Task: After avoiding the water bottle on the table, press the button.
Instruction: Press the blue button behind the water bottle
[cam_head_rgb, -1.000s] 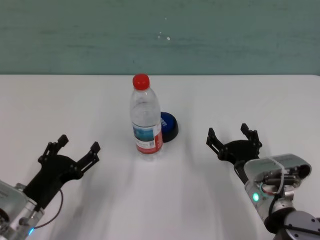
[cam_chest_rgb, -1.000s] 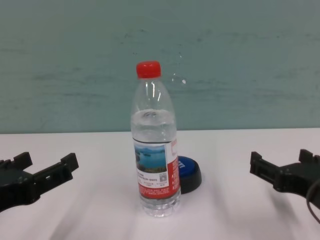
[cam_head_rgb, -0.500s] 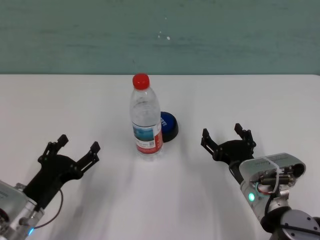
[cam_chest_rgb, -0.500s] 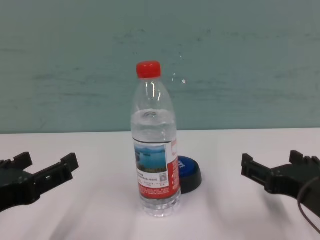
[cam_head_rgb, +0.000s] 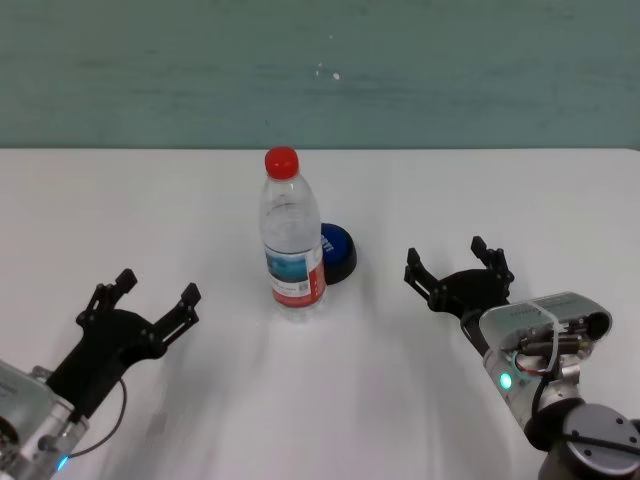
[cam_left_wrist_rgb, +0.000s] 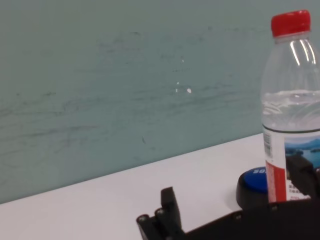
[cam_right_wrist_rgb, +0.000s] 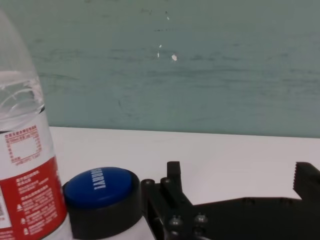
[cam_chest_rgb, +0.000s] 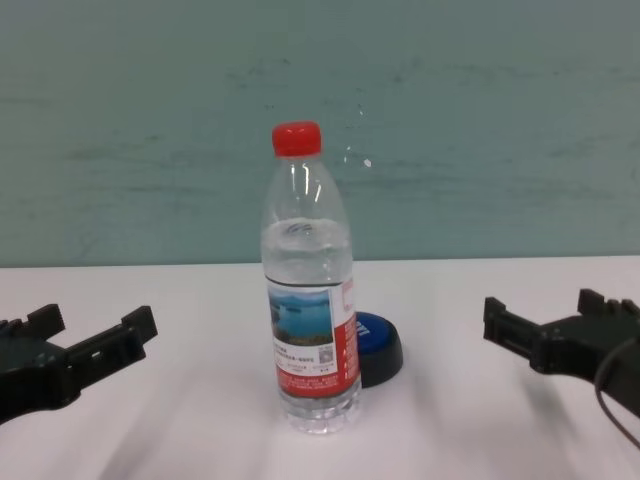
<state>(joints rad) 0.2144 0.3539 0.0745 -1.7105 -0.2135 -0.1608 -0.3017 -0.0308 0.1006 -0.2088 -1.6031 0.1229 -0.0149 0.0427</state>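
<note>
The water bottle (cam_head_rgb: 291, 243) stands upright mid-table, clear with a red cap; it also shows in the chest view (cam_chest_rgb: 308, 300), the left wrist view (cam_left_wrist_rgb: 294, 110) and the right wrist view (cam_right_wrist_rgb: 22, 165). The blue-topped button (cam_head_rgb: 337, 254) sits just behind and right of the bottle, partly hidden by it; it also shows in the chest view (cam_chest_rgb: 380, 345) and the right wrist view (cam_right_wrist_rgb: 102, 197). My right gripper (cam_head_rgb: 458, 270) is open and empty, right of the button, apart from it. My left gripper (cam_head_rgb: 155, 290) is open and empty at the near left.
The white table (cam_head_rgb: 480, 190) runs back to a teal wall (cam_head_rgb: 320, 70). Bare tabletop lies between the right gripper and the button, and to the left of the bottle.
My right gripper has moved left toward the button and a little farther from me. The left arm, the bottle and the button have not moved.
</note>
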